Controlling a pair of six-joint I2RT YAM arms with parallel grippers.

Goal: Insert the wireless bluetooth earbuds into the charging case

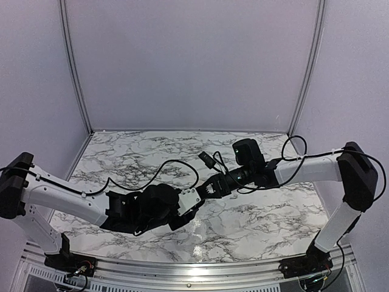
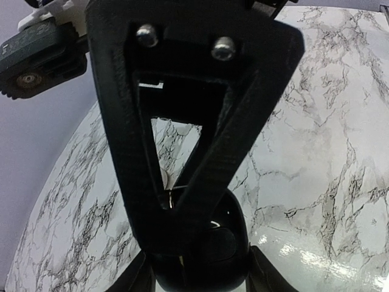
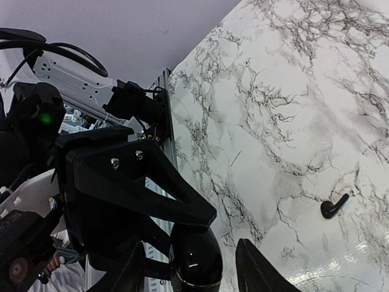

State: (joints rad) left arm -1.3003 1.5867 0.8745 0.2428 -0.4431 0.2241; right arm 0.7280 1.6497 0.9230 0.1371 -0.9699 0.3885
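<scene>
- Black earbud [image 3: 334,207] on marble worktop [image 3: 292,91], off its railed edge: light, slick; I'd pinch its stem.
- Left gripper [image 1: 196,199], right gripper [image 1: 206,188]: the left is half open; I cannot tell the right's spread.

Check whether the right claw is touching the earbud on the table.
Apart. Right wrist view shows bare table between the earbud and the right claw.

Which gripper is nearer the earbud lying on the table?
Right. In the right wrist view the earbud lies on the table close beside the right gripper. The left gripper meets it from the opposite side, farther from the earbud.
</scene>
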